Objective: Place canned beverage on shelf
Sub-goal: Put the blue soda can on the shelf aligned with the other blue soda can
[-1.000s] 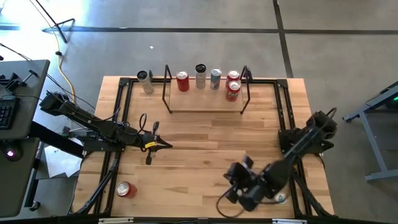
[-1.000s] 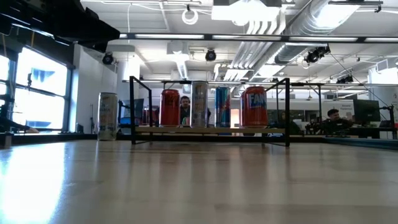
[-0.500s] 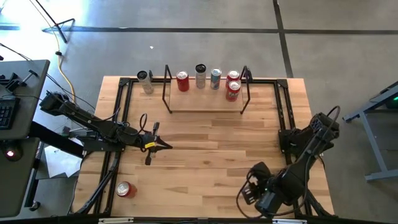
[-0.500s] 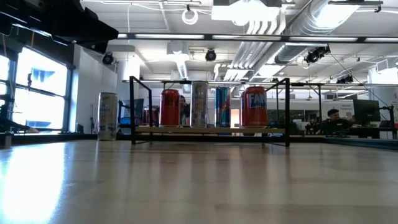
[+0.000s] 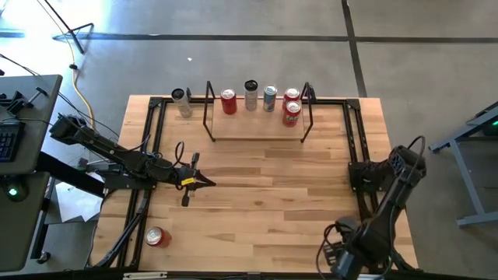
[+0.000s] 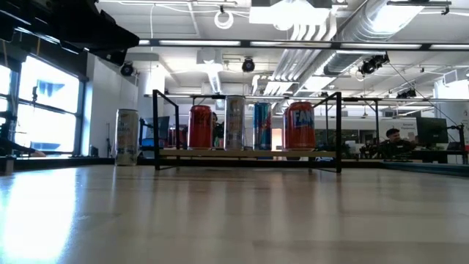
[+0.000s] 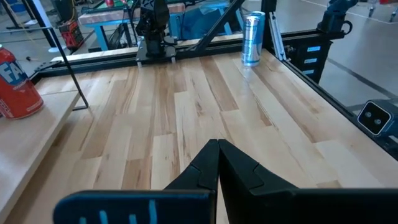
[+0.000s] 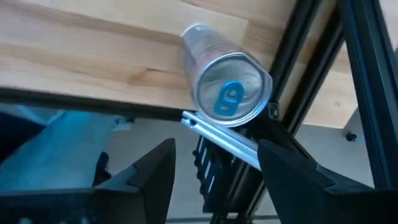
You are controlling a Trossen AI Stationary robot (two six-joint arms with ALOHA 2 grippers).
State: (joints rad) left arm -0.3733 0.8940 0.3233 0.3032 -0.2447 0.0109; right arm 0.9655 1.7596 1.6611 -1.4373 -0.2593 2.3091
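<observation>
**Swinging out to the corner can, fingers freshly spread**

Has carried the right gripper (image 8: 216,148) away from the middle of the tabletop (image 5: 257,194) to the near right corner, as far from the shelf (image 5: 257,128) as that side allows. Has opened the fingers (image 8: 149,171) on the way: pressed together a second ago, spread now, pinching nothing. Looks down past them onto a silver can (image 8: 227,93) with a blue tab, set at the very edge of the wood beside the black frame rail (image 8: 311,93). Not yet between the fingers, not touched. Reads as the start of a fresh pick: lining up on the next beverage, grasp still to be made. Calls for a gentle close, given the drop just beside the can.

Equally far from the shelf, at the near left corner: a red can (image 5: 156,236), untouched. Cannot tell whether upright or tipped.

Midway toward the shelf, keeps the left gripper (image 5: 208,183) parked over bare wood exactly as a second ago, fingers pressed together, holding nothing.

Farthest off, along the back edge, finds the shelf already bearing a row of cans (image 5: 250,95), five by the overhead count, all standing. Leaves a tall silver can (image 5: 181,101) just beside the shelf's left end, outside the frame. By that reckoning, three cans still off the shelf.
</observation>
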